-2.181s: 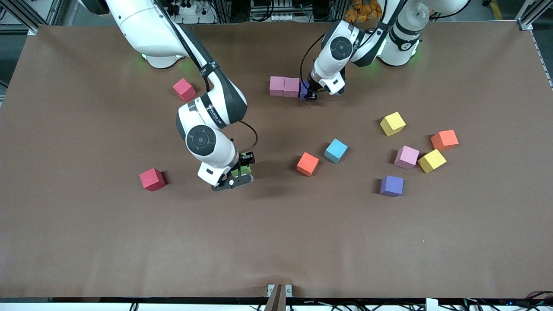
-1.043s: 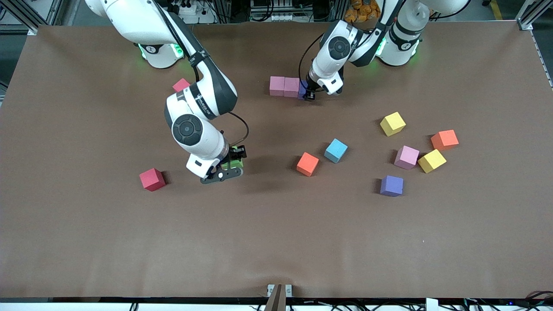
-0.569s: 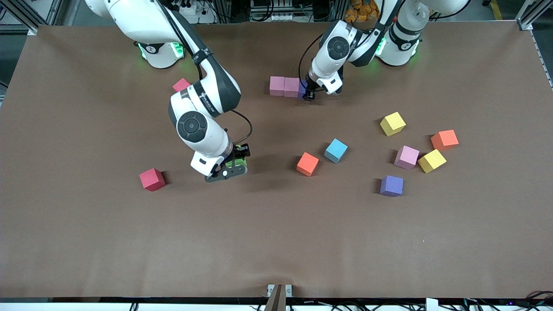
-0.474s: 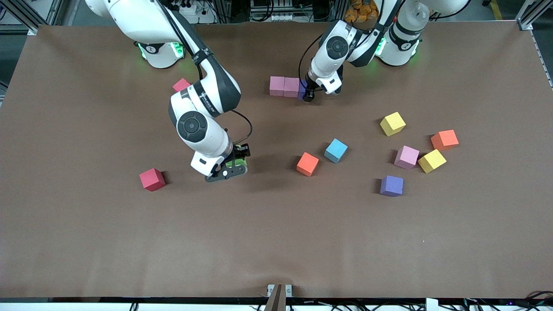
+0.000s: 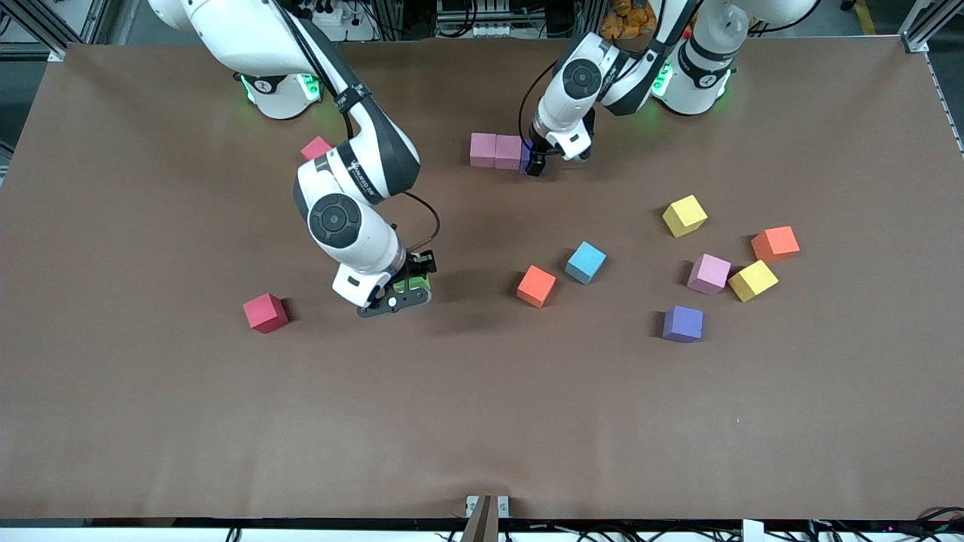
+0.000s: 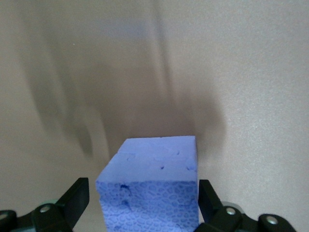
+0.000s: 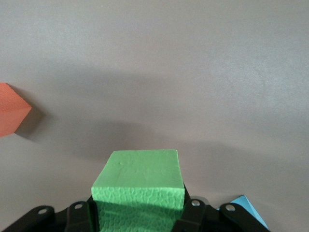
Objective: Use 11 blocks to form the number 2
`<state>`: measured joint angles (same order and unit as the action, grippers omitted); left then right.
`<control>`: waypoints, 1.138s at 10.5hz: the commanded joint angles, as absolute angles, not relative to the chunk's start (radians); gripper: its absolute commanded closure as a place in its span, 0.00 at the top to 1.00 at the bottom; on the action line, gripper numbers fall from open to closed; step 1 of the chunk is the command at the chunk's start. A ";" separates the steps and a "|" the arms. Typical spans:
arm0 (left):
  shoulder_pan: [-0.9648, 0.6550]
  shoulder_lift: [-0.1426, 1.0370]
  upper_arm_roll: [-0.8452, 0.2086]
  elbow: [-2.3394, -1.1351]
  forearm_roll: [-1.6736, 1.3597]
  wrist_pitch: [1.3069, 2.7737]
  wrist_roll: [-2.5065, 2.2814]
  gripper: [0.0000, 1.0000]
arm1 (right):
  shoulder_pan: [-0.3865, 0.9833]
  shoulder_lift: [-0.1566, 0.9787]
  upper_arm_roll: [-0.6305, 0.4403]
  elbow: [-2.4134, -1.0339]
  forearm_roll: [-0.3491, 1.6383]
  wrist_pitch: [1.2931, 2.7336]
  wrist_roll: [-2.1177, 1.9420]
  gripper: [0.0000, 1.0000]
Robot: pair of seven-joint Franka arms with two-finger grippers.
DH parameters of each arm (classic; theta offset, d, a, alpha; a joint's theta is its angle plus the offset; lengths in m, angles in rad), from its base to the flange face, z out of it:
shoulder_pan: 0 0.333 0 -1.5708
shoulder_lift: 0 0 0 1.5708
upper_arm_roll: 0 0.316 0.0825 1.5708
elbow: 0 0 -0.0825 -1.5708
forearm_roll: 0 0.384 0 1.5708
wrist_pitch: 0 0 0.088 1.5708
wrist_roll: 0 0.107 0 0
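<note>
Brown table (image 5: 151, 421): right gripper (image 5: 413, 284) clamps green block (image 7: 139, 186).

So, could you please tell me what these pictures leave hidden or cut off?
- Front view: the small matte blue cube is mostly behind the left claw.
- Front view: the right arm covers part of the small matte red cube.
- Right wrist view: the frame edge cuts the matte green cube.

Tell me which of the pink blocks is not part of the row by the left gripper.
The lone pink block toward the left arm's end, touching a yellow block; the other two pink blocks sit side by side next to the left gripper.
</note>
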<state>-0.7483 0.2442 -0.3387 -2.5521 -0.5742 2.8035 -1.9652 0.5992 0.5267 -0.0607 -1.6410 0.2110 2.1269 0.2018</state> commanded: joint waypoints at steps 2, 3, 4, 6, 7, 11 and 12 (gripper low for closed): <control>-0.746 0.258 -0.341 -2.537 -0.552 2.818 -1.999 1.00 | 0.601 0.497 -0.060 -1.667 0.219 2.135 0.212 0.00; -0.744 0.258 -0.341 -2.534 -0.552 2.816 -2.008 1.00 | 0.601 0.497 -0.060 -1.667 0.219 2.135 0.216 0.00; -0.744 0.253 -0.341 -2.534 -0.552 2.816 -2.008 1.00 | 0.603 0.497 -0.060 -1.666 0.219 2.135 0.218 0.00; -0.742 0.247 -0.337 -2.534 -0.551 2.815 -2.008 1.00 | 0.606 0.499 -0.060 -1.663 0.219 2.135 0.219 0.00; -0.742 0.244 -0.337 -2.534 -0.551 2.813 -2.008 1.00 | 0.606 0.497 -0.058 -1.663 0.221 2.135 0.219 0.00; -0.741 0.229 -0.331 -2.536 -0.552 2.778 -2.009 1.00 | 0.621 0.499 -0.060 -1.663 0.219 2.137 0.253 0.00; -0.742 0.224 -0.327 -2.530 -0.552 2.725 -2.013 1.00 | 0.621 0.499 -0.060 -1.661 0.221 2.138 0.255 0.00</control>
<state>-0.7429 0.2437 -0.3345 -2.5353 -0.5741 2.7853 -1.9809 0.6108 0.5255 -0.0565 -1.6408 0.2110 2.1307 0.2321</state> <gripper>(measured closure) 0.000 0.441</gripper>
